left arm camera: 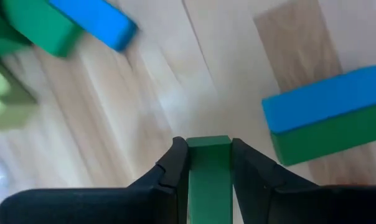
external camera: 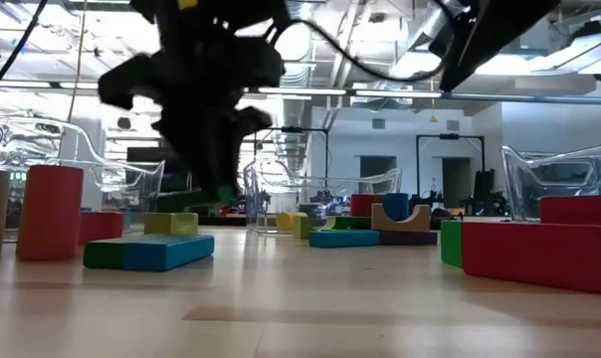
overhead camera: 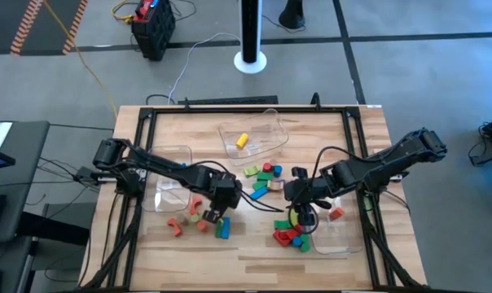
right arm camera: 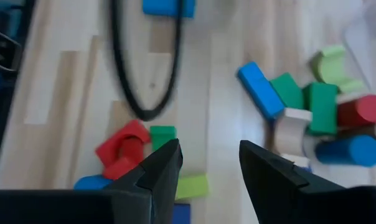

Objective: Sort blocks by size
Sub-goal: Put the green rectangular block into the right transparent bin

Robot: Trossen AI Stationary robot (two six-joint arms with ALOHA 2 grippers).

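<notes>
Blocks of several colours lie scattered on the wooden table [overhead camera: 254,248]. One group lies at the middle [overhead camera: 265,175], one by my left gripper [overhead camera: 199,221] and one by my right gripper [overhead camera: 291,234]. My left gripper [overhead camera: 214,213] is shut on a green block [left arm camera: 208,171] above a blue-and-green pair [left arm camera: 328,118]. My right gripper [right arm camera: 206,165] hangs open over red blocks [right arm camera: 119,152] and a green one [right arm camera: 162,134], with nothing between its fingers. My left gripper pinches the green block by two opposite sides [left arm camera: 208,149] between its two fingers [left arm camera: 175,163]. The fingers come from above, pointing steeply down, and the block's lower end shows at their tips. In the low view the block [external camera: 224,192] hangs clear of the table.
Three clear plastic bins stand on the table: a far one [overhead camera: 266,122] holding a yellow block [overhead camera: 242,140], one at the left [overhead camera: 171,183] and one at the right [overhead camera: 337,232]. A black cable [right arm camera: 144,74] loops across the table near my right gripper.
</notes>
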